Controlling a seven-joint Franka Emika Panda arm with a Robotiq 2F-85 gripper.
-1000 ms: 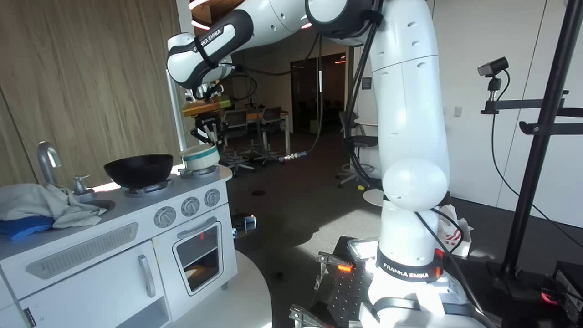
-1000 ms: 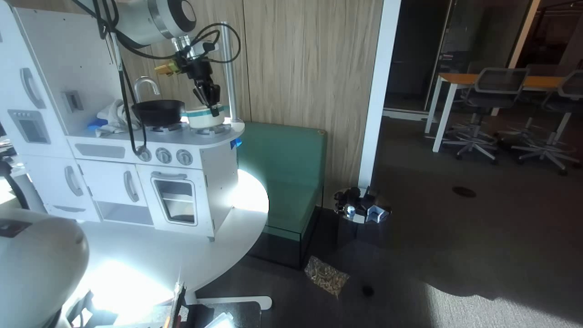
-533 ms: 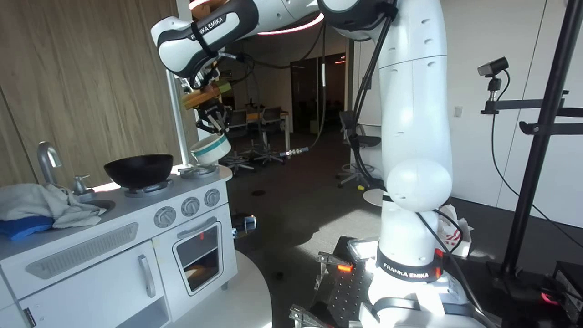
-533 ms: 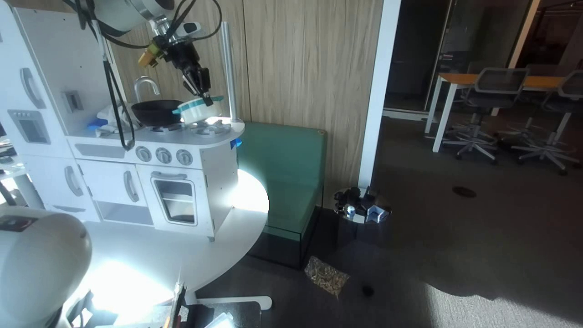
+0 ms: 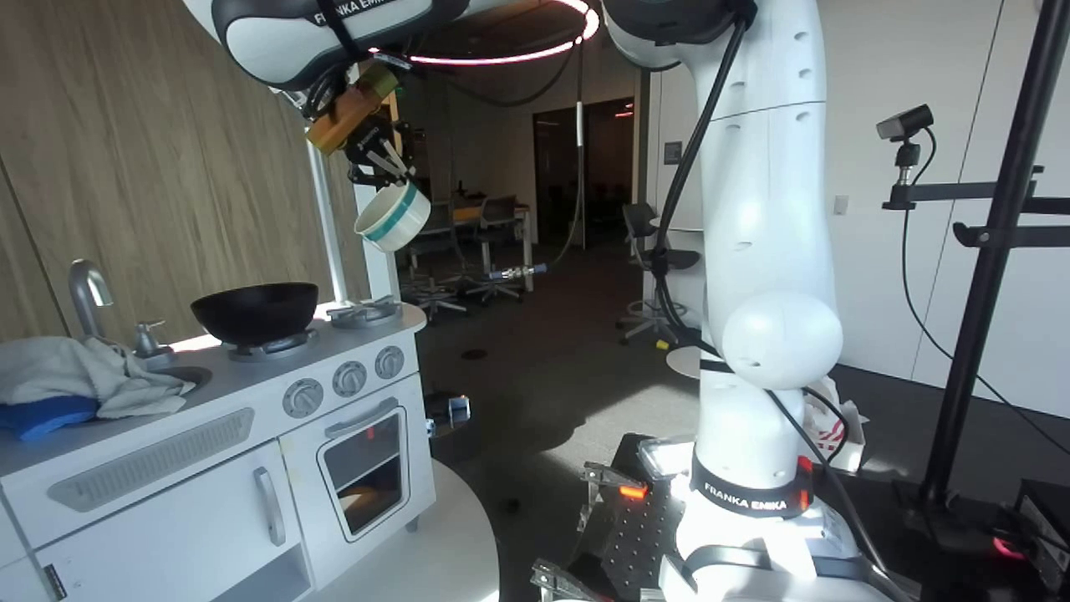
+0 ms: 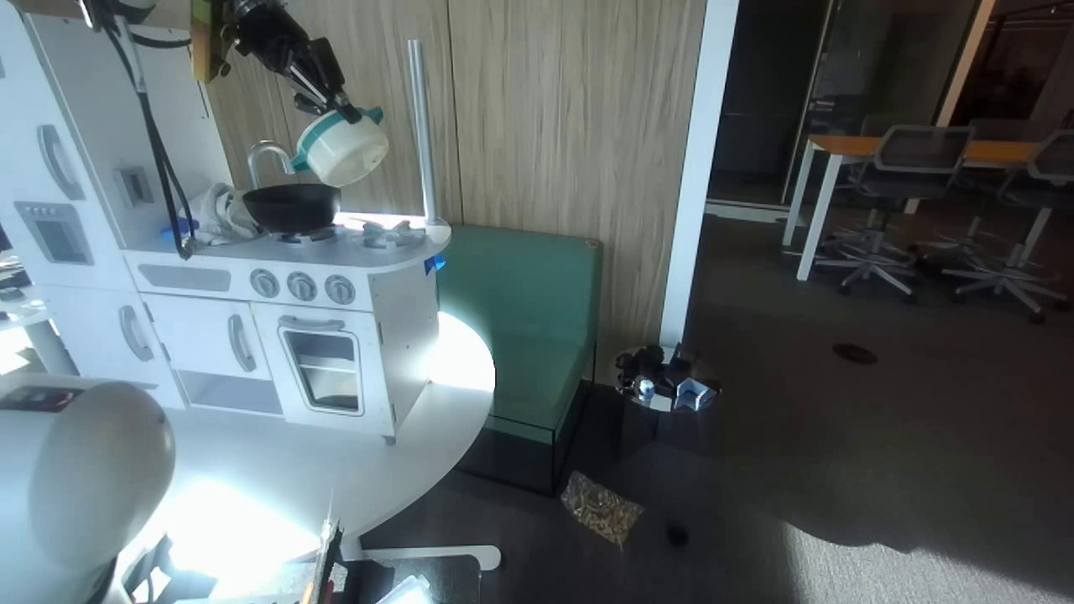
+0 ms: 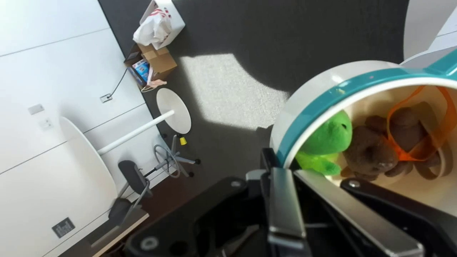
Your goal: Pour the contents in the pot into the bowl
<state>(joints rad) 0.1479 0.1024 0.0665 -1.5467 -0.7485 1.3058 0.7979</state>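
The pot, off-white with a teal band, hangs tilted in the air in both exterior views, its rim facing up and toward the bowl's side. The wrist view shows its rim and inside it a green plush toy and brown plush with an orange band. My gripper is shut on the pot's rim; its fingers pinch the wall in the wrist view. The black bowl sits on a burner, lower than the pot; it also shows in an exterior view.
A bare burner stands beside the bowl on the toy kitchen's counter. A faucet, soap pump and grey cloth on blue lie past the bowl. A metal pole rises at the counter's end.
The gripper has lifted the pot off its burner and raised it high. The pot has gone from level to tilted and, in an exterior view, has shifted toward the bowl.
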